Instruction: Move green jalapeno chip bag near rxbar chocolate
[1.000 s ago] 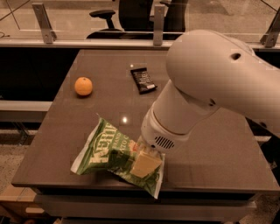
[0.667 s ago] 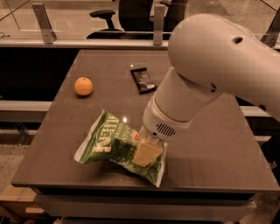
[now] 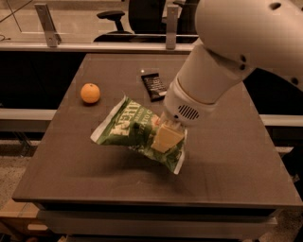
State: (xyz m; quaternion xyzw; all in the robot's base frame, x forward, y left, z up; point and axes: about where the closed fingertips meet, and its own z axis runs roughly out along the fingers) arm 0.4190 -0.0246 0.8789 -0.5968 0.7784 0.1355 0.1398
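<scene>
The green jalapeno chip bag (image 3: 128, 128) is crinkled green foil with white lettering. It hangs tilted just above the middle of the brown table (image 3: 227, 160). My gripper (image 3: 166, 137) is shut on the bag's right part, with a pale yellow finger (image 3: 168, 135) showing on top of the foil. The rxbar chocolate (image 3: 154, 86), a small flat black bar, lies on the table behind the bag, close to its upper edge. The large white arm covers the table's right rear part.
A round orange fruit (image 3: 90, 93) sits on the table to the left of the bag. Behind the table run a rail with metal posts (image 3: 47, 19) and an office chair (image 3: 137, 12). The table's front edge is near the bottom.
The gripper has carried the bag up off the table and back to the right, toward the black bar. The orange and the bar have not moved.
</scene>
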